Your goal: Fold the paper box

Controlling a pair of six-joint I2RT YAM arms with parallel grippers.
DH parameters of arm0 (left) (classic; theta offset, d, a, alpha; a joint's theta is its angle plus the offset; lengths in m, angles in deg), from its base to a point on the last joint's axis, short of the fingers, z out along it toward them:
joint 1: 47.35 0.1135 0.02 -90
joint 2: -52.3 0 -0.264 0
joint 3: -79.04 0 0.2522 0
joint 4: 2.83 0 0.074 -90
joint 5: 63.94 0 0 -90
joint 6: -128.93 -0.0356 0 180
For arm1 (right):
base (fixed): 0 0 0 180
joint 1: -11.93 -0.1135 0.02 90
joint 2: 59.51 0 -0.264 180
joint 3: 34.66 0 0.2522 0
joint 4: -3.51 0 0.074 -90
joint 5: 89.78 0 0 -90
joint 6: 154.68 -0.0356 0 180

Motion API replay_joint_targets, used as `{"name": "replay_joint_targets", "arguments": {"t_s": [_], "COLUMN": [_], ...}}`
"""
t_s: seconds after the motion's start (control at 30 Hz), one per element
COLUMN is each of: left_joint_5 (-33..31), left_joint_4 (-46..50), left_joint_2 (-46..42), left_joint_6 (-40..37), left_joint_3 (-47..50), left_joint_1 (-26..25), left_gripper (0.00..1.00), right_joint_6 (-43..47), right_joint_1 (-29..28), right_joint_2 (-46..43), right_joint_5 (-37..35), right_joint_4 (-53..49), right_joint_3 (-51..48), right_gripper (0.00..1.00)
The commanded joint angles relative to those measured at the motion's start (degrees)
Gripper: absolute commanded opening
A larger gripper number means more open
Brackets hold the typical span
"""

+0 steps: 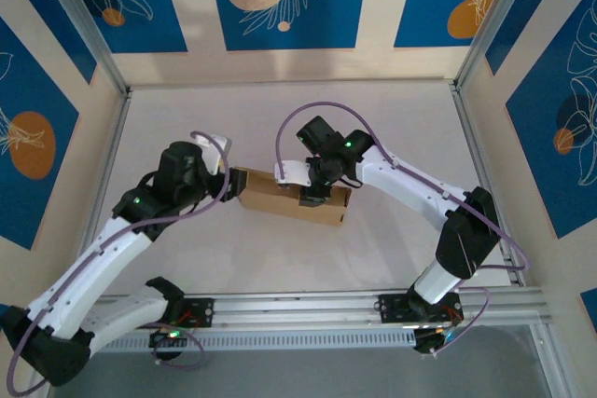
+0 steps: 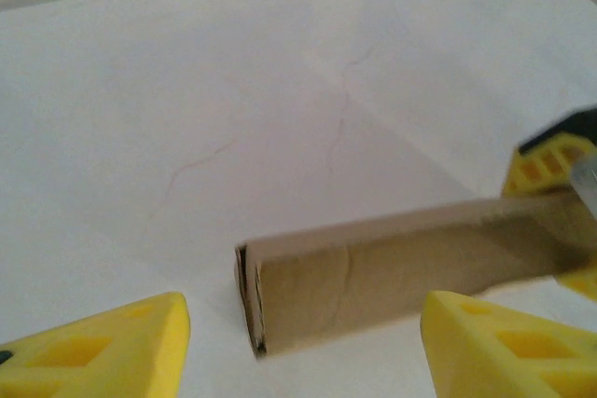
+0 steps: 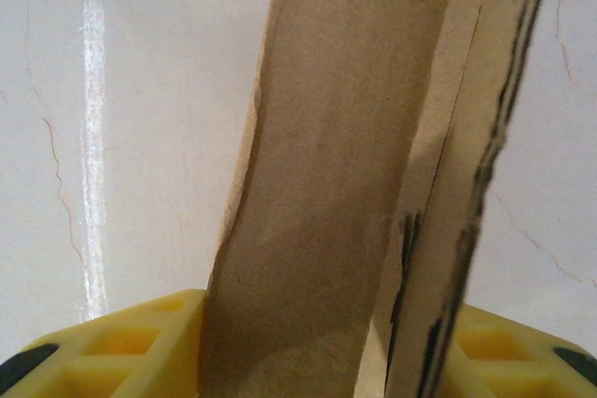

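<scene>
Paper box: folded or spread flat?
Folded: the paper box stands as a narrow carton, not a flat sheet; the right tool clamps it.

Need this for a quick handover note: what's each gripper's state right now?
Left gripper: open, jaws apart either side of the paper box end, not touching it.
Right gripper: closed, holding the paper box.

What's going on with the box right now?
The box is held above the table, looking folded into a shallow carton. The right end effector is clamped on it, with cardboard filling the gap between its fingers. The left end effector is open at the box's left end, with its fingers spread wide and not touching it.
</scene>
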Motion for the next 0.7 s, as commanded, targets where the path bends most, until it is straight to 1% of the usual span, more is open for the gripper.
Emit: {"name": "replay_joint_targets", "arguments": {"t_s": [0.0, 0.13, 0.3, 0.37, 0.53, 0.67], "left_joint_5": [-3.94, -4.35, -3.73, -2.61, -0.06, -1.32], "left_joint_4": [-4.34, -8.27, -14.94, -14.98, -16.38, -16.30], "left_joint_2": [4.38, 7.79, 7.65, 7.83, 7.26, 5.96], "left_joint_6": [2.19, 3.22, 4.21, 5.00, 8.87, 11.58], "left_joint_3": [-2.44, -2.96, 0.99, 2.47, 8.67, 12.31], "left_joint_1": [0.70, 1.16, 2.96, 3.20, 3.20, 3.20], "left_gripper": [0.65, 0.63, 0.61, 0.60, 0.51, 0.46], "right_joint_6": [2.48, 2.48, 2.15, 2.10, 2.24, 2.28], "right_joint_1": [0.01, 0.00, -0.17, -0.13, -0.15, -0.10], "right_joint_2": [2.03, 2.36, 2.50, 2.62, 3.03, 3.15], "right_joint_5": [-1.39, -1.27, -0.88, -0.82, -0.86, -0.77], "right_joint_4": [0.22, -0.07, -0.11, -0.07, -0.11, -0.14], "right_joint_3": [-2.24, -1.92, -1.98, -2.11, -1.95, -1.91], "right_gripper": [0.49, 0.50, 0.50, 0.50, 0.50, 0.50]}}
